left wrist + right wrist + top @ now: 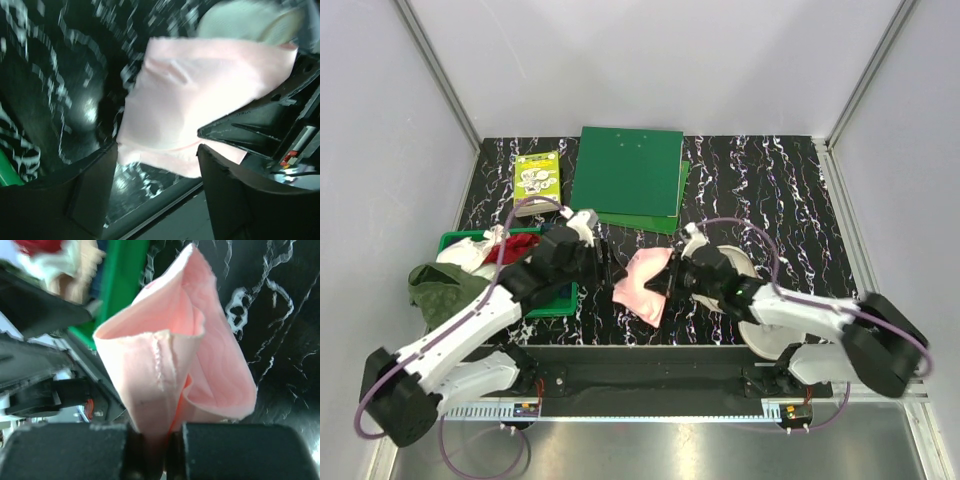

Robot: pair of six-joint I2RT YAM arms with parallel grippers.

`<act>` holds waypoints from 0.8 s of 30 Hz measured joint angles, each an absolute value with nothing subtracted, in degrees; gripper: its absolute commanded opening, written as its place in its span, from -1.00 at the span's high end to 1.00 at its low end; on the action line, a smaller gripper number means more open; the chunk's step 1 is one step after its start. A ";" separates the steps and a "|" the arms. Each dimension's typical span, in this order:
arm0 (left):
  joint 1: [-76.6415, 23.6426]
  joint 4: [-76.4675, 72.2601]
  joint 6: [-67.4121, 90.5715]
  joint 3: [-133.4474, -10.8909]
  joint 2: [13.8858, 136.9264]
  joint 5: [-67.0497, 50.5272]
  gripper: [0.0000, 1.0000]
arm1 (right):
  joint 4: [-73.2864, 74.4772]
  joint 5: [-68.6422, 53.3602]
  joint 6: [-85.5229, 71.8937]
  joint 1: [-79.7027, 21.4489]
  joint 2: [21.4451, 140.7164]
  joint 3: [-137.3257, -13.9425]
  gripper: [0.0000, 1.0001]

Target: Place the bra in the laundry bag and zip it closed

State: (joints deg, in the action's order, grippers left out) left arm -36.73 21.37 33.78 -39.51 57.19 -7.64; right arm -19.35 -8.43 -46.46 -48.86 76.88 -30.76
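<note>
The bra (644, 284) sits at the middle of the black, white-veined tabletop (770, 180), between the two arms. It is soft, light pink fabric, folded over on itself into a loose, open cone. In the right wrist view its outer face (220, 365) is a warmer pink with faint wavy quilting. The inner layer is paler and has a stitched seam running down its middle.

The right end effector (160, 445) is pressed together on the bra's lower edge, with the fabric pinched between its two dark pads. The rest of the garment stands up from that grip.

The left end effector (157, 152) is on the opposite side with its fingers spread. The bra's loose edge lies in the gap between them, and neither finger is clearly clamping it.

The laundry bag (744, 262), a cream-white round pouch, lies just behind the right arm's wrist. The arm partly hides it, and the bra is outside it.

To the left, the green basket (552, 303) holds a red cloth (518, 247), and an olive-green garment (442, 285) hangs over its left side.
</note>
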 measured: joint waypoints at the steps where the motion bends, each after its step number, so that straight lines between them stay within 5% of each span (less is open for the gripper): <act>1: -36.73 21.21 33.50 -40.93 55.92 -7.64 -0.48 | -14.61 -7.38 -46.04 -48.86 73.03 -32.12 1.00; 7: -37.01 17.43 32.56 -48.53 58.28 -8.58 -0.45 | 13.47 3.81 -46.37 -48.86 53.84 -41.12 1.00; 16: -49.95 10.24 30.28 -57.71 81.28 -8.34 -0.42 | 53.43 22.90 -54.13 -48.84 43.03 -52.86 1.00; 24: -54.63 7.20 24.21 -71.22 99.09 -8.40 -0.25 | 67.26 27.46 -58.28 -48.80 37.23 -53.25 1.00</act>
State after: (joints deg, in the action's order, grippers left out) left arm -54.63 7.20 24.21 -71.22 99.09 -8.40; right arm 67.26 27.46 -58.28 -48.80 37.23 -53.25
